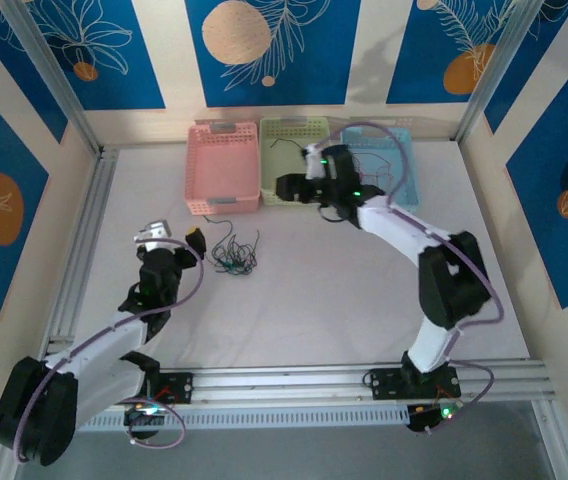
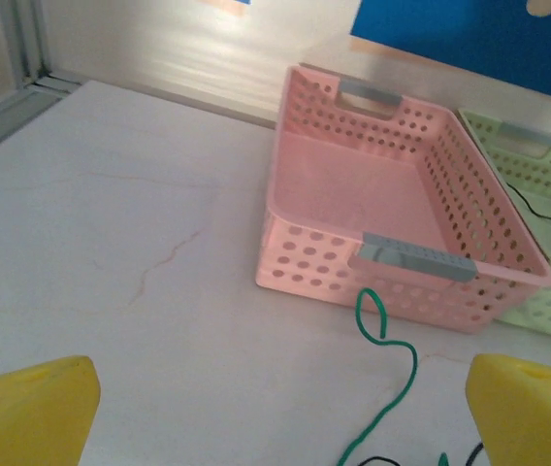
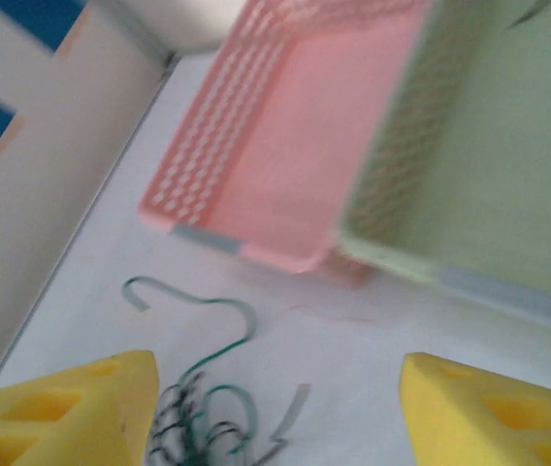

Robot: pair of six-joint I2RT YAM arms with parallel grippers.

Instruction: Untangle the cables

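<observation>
Your thin, squiggly green and black cables point(image 1: 234, 256) lie in a loose clump on the white table point(image 1: 344, 290), just in front of the perforated pink plastic basket point(image 1: 223, 165). A pale green basket point(image 1: 295, 150) stands beside it. The left gripper point(image 1: 192, 240) sits just beside the clump, and the right gripper point(image 1: 286, 187) hovers at the green basket's front rim. Both spread their yellow foam fingers wide, holding nothing.

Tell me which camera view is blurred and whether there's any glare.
Right wrist view: motion-smeared, pink basket and cables both soft. Left wrist view: sharp on the pink basket, glare streaking the back wall. Top external view: even light, crisp, no glare on the table.
</observation>
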